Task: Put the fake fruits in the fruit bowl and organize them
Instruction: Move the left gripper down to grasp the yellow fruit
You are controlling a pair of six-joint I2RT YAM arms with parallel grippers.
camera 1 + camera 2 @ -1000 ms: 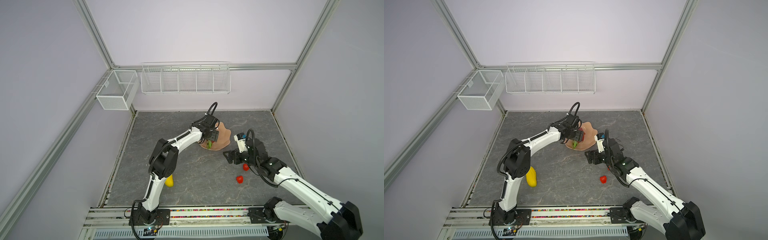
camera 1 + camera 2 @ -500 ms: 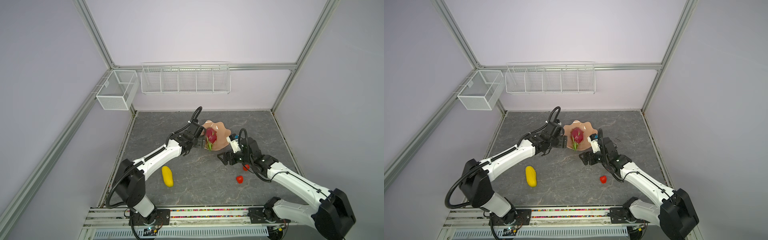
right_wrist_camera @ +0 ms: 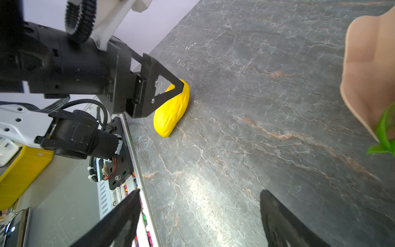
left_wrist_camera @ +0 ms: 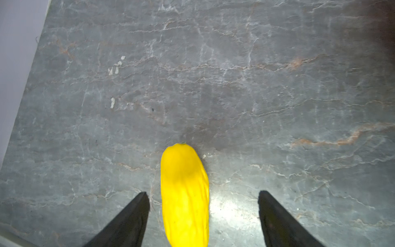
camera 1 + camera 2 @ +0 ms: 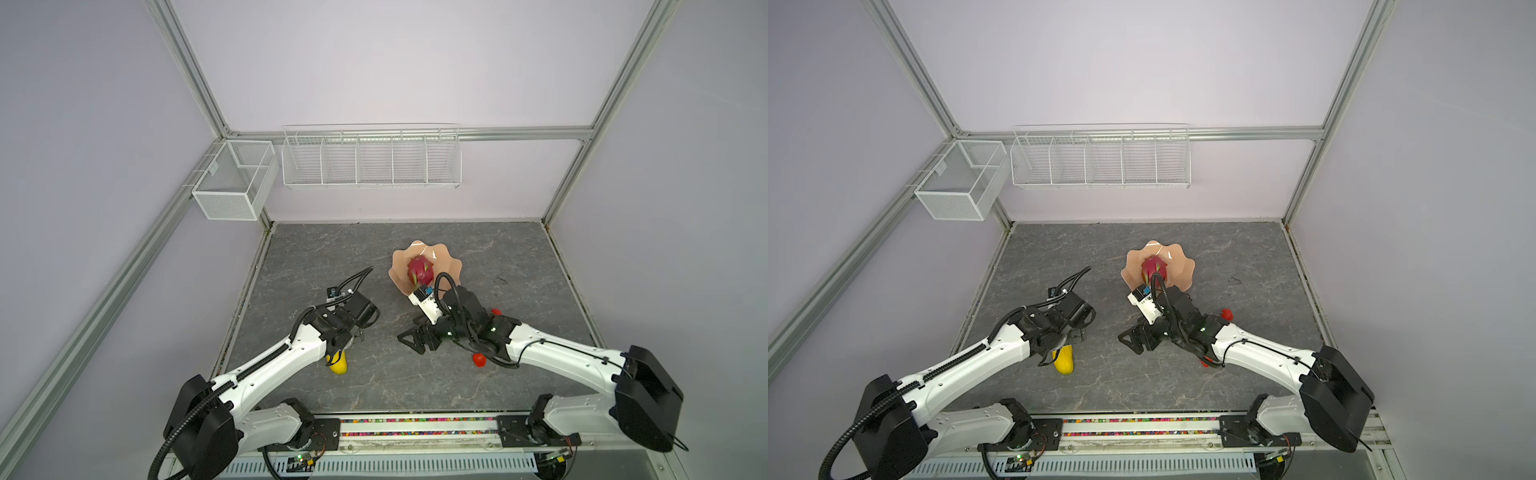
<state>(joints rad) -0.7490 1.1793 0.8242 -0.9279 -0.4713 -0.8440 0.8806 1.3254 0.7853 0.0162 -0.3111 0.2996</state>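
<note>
1. Left end effector (image 4: 202,193) now hangs low over the yellow fruit (image 4: 184,192), its fingers spread to either side of the fruit and not yet closed on it; one finger stands just beside the skin, the other well apart.
2. A second ago this end effector was over the fruit bowl (image 5: 449,266) with the dragon fruit (image 5: 420,269). It has since swung back to the near left of the worktop (image 5: 332,257).
3. The dragon fruit now lies free in the middle of the bowl, its green tip toward the near rim. That fruit looks placed, and the yellow one appears to be the step in hand.
4. The right end effector (image 3: 199,190) stays spread and empty, low over bare worktop just near of the bowl and pointing left. It has drifted leftward, away from the strawberries.
5. Two strawberries show in a top view, both outside the bowl: one (image 5: 495,311) just past the right wrist, one (image 5: 479,359) on the near side of the right forearm. A third cannot be found.
6. By this count, one of five fruits is in and four remain.
7. The worktop is a dark grey, marble-veined slab, mildly glossy.
8. Pale lilac walls in an aluminium frame enclose it, with two white wire baskets (image 5: 371,158) hanging on the far and left walls.
</note>
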